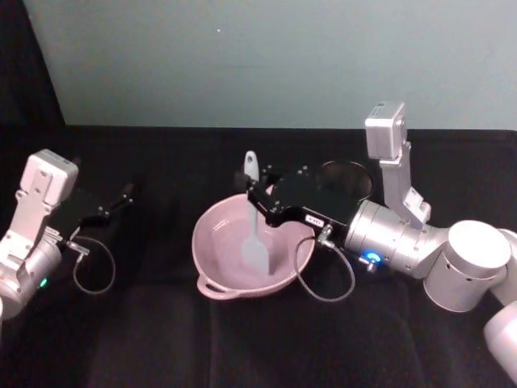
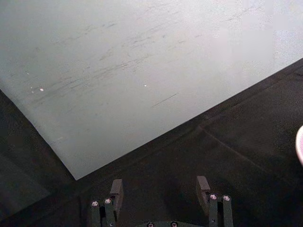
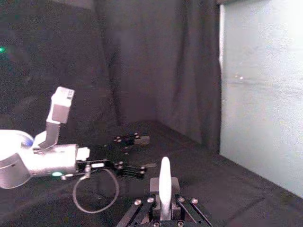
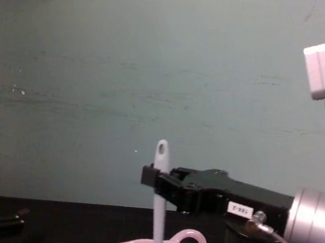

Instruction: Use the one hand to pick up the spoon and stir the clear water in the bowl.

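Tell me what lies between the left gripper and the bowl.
Nothing. In the head view, only bare black table separates the left gripper from the bowl.

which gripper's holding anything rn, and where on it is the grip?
The right gripper holds the spoon, pinched on the upper handle just below the holed end, with its head down in the bowl. The left gripper is open and holds nothing.

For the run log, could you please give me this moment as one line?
right pincer: shut on spoon, handle up | spoon head: down inside bowl | left pincer: open, idle at left
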Robot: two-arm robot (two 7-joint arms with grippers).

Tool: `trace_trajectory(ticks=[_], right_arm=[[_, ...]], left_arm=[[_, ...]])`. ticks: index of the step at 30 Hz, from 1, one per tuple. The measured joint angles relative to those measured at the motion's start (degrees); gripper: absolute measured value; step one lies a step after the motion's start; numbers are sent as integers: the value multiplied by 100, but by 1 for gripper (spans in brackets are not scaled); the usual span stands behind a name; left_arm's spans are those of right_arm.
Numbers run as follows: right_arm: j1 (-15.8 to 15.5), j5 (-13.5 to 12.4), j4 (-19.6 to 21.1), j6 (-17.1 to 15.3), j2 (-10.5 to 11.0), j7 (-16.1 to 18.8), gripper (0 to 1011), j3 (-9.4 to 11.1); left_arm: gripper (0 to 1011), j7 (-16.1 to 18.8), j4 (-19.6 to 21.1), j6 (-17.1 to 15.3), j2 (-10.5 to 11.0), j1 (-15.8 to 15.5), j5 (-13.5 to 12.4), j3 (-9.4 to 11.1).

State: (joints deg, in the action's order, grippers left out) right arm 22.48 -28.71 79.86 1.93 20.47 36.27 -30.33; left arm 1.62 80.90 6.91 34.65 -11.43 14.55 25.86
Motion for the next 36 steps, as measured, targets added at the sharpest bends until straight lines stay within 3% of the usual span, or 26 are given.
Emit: trace_trajectory(ticks=[6, 13, 21, 29, 36], right_arm=[[100, -52, -108, -58, -106, 28, 117, -154], [325, -1, -438, 66, -381, -81, 117, -254], [639, 239, -982, 269, -769, -330, 116, -316], [900, 566, -1577, 502, -1056, -721, 116, -171], [896, 647, -1616, 554, -990, -779, 117, 4]], left_arm=[[1011, 0, 0, 0, 0, 0, 0, 0], [1011, 0, 0, 0, 0, 0, 0, 0], [1011, 0, 0, 0, 0, 0, 0, 0], [1011, 0, 0, 0, 0, 0, 0, 0], [1011, 0, 0, 0, 0, 0, 0, 0]])
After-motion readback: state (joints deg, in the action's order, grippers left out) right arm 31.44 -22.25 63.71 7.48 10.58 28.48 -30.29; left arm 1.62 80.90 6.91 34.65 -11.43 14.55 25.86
